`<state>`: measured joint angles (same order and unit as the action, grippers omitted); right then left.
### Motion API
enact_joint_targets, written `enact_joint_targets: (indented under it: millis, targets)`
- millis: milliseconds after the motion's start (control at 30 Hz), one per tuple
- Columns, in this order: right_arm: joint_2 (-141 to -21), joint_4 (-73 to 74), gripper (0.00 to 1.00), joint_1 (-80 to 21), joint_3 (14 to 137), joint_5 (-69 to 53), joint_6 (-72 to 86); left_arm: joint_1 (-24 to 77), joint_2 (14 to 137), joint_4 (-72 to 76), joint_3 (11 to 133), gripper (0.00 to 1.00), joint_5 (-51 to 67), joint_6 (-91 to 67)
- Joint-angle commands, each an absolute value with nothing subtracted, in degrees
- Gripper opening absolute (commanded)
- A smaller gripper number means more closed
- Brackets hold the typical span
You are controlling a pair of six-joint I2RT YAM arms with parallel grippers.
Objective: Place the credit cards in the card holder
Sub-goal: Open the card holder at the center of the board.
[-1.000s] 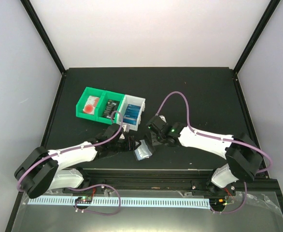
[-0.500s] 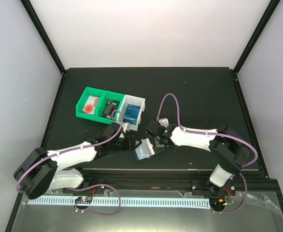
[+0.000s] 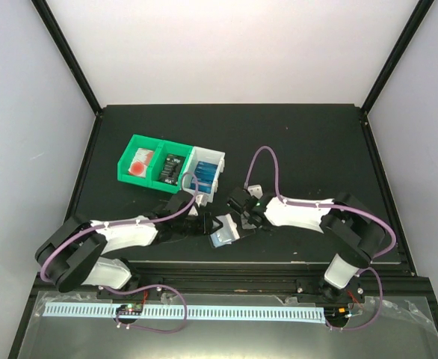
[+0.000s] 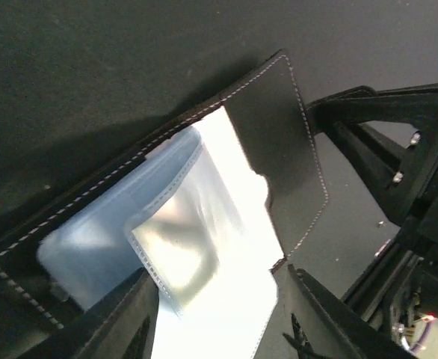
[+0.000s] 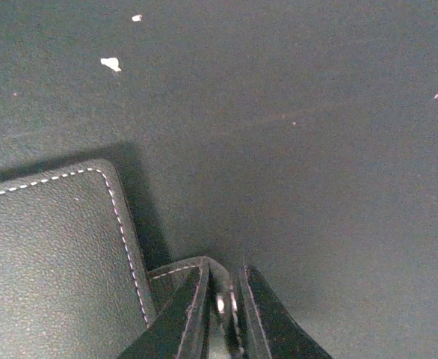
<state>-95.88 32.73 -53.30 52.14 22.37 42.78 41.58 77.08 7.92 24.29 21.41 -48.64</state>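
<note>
no legible text, card print in bins too small

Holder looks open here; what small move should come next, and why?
Probably send the left claw to the blue card in the white bin: the card holder lies open with its clear sleeves exposed, the right claw pinches its strap, and neither claw holds a card.

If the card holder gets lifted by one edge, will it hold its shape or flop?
Probably floppy: the card holder lies open and its clear sleeves fan out loosely, so they would likely sag or swing when lifted. It looks thin, so probably light. Its grained cover should grip well; the glossy sleeves may slip.
</note>
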Motion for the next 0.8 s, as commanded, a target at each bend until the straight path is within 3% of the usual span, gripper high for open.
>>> enact_joint_targets:
  millis: [0, 200, 367, 600, 767]
  targets:
    - [-92.2, 29.8, 0.16, -53.0, 50.5, 20.6, 43.7, 41.3, 79.1, 14.7, 26.5, 0.44, 25.8, -48.8]
    - [-85.2, 29.5, 0.37, -52.6, 49.2, 20.2, 43.1, 41.6, 82.8, 18.7, 29.2, 0.41, 31.2, -47.8]
    - [-79.2, 30.8, 0.47, -52.1, 48.6, 19.9, 43.5, 42.2, 84.9, 18.9, 32.1, 0.43, 32.2, -46.6]
    - [-68.1, 30.2, 0.48, -52.0, 45.1, 17.5, 43.2, 44.0, 90.7, 20.4, 35.7, 0.44, 31.6, -46.8]
    - [-60.8, 29.8, 0.41, -52.0, 41.8, 15.6, 43.5, 45.3, 95.5, 21.6, 38.0, 0.36, 30.1, -47.3]
